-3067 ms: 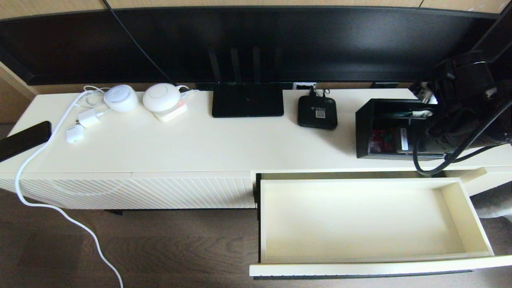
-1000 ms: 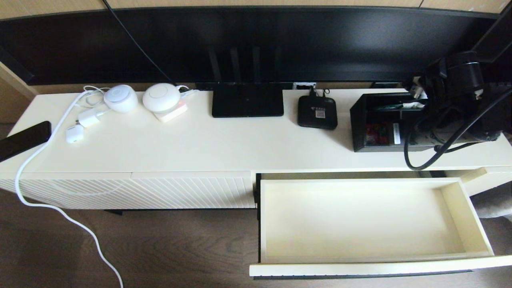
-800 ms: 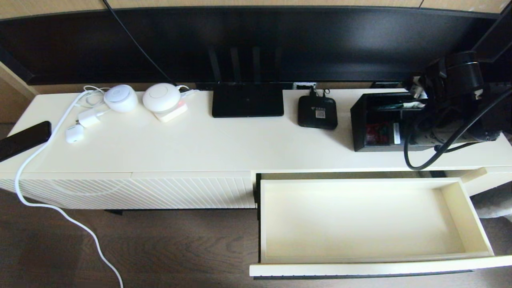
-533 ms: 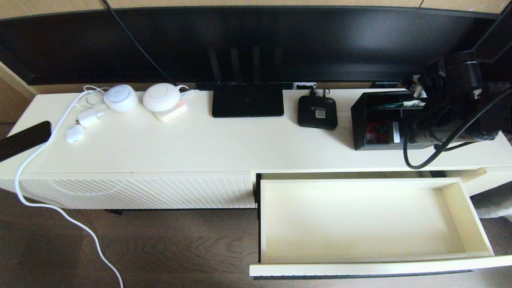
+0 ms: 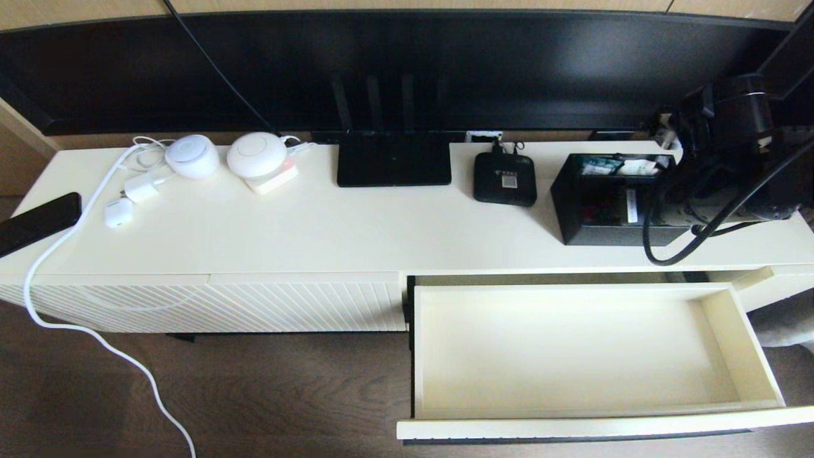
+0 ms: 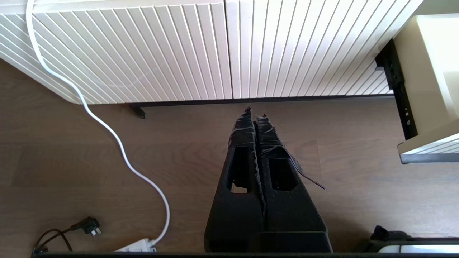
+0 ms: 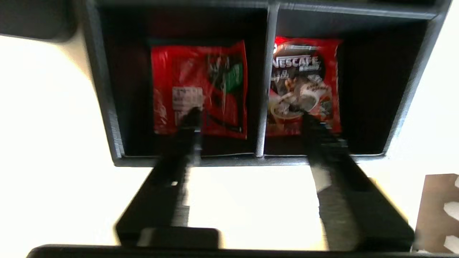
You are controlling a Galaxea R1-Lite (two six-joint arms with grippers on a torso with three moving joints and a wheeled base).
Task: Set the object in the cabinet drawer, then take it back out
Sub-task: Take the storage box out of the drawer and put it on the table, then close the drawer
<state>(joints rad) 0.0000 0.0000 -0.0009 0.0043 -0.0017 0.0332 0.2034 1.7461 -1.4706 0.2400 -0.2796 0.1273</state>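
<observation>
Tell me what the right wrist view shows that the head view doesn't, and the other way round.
Only the right wrist view: the right gripper, open, over two red sachets in the organizer's square compartments. Only the head view: the open, bare cabinet drawer, the router and the white chargers. Both: the black organizer box on the cream cabinet top.

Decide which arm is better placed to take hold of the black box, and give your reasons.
The right. Its gripper is open at the box on the cabinet top, a finger over each square compartment. The left gripper is shut, high over the floor by the ribbed front.
</observation>
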